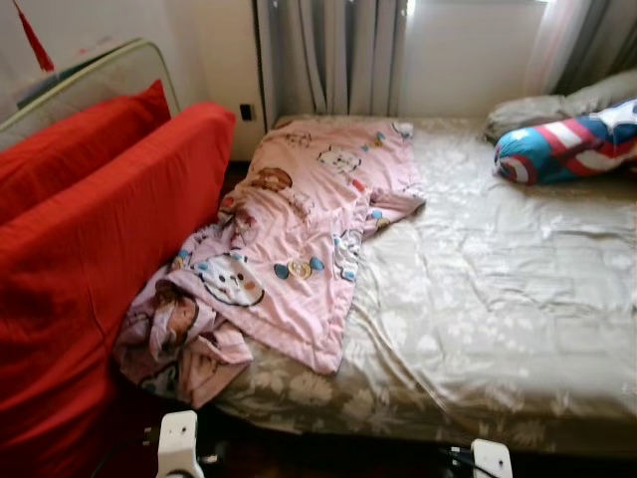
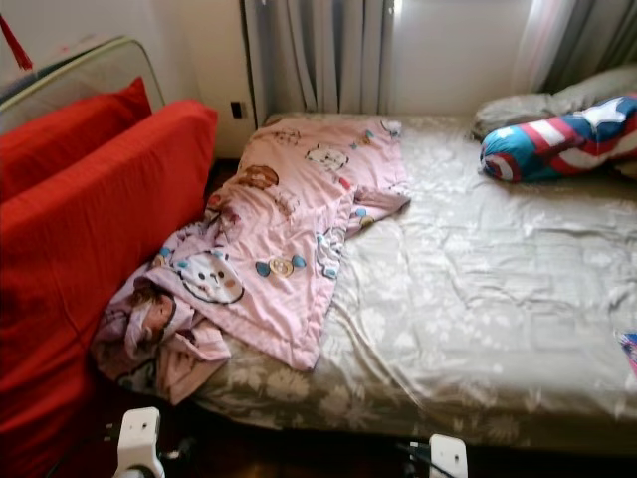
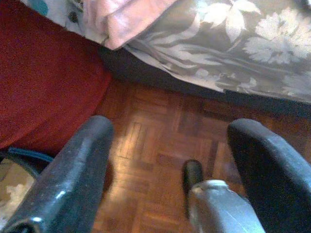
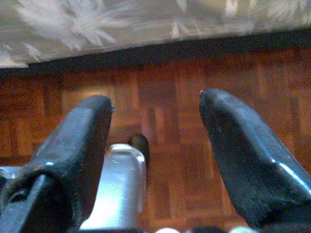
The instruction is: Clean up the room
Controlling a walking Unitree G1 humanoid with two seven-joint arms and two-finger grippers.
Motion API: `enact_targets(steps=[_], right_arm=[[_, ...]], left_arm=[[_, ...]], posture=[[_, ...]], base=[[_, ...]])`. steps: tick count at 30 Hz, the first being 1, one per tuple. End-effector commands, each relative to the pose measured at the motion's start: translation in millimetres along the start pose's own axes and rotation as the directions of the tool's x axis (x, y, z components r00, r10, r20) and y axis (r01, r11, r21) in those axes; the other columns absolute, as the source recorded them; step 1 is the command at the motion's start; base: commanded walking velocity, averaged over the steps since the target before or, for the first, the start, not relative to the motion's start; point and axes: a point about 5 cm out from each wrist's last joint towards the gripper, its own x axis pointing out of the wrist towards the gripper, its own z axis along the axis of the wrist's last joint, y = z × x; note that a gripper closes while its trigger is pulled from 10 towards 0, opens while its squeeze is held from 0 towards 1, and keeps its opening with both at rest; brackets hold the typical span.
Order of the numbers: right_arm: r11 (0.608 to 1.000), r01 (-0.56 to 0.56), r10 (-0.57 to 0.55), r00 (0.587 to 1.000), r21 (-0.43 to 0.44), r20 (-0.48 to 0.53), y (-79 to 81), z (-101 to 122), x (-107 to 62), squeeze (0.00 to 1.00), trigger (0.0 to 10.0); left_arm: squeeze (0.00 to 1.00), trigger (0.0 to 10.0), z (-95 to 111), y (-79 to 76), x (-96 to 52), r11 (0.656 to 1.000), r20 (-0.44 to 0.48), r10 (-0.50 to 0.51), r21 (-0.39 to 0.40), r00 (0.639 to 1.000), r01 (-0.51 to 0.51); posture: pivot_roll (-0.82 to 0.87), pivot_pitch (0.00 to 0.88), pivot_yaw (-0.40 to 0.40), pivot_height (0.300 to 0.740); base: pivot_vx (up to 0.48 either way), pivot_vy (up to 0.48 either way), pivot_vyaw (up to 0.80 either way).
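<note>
both tools (image 3: 170, 160) (image 4: 155, 145) hang open over floor (image 3: 155, 126); blanket (image 1: 299, 229) seemingly crumpled.

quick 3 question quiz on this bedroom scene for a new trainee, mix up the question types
1. True or false: the pink cartoon blanket lies neatly folded at the middle of the bed.
2. Which thing lies by the grey pillow? A) a blue, red and white bolster B) a green towel C) a book
3. Fill in: the left gripper and right gripper hang over the ____ floor.

Key: 1 false, it is rumpled and spills off the bed's edge beside the red cushions. 2 A. 3 wooden.
</note>
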Motion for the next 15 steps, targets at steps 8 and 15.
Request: enact_targets(steps=[8,15], right_arm=[[1.0,-0.016,0.016,1.0,0.002,0.014,5.9,3.3,1.3,0.0,10.0],[1.0,-0.018,0.018,1.0,0.003,0.017,6.1,3.6,1.3,0.0,10.0]], left_arm=[[0.0,10.0,1.4,7.7,-0.6,1.0,-0.001,0.012,0.022,1.0,-0.012],[0.0,10.0,1.4,7.3,-0.6,1.0,-0.001,0.01,0.019,1.0,-0.01]], posture=[[-0.02,0.0,0.026,0.74],[-0.02,0.0,0.027,0.74]], base=[[0.0,0.043,0.0],[0.0,0.0,0.0]])
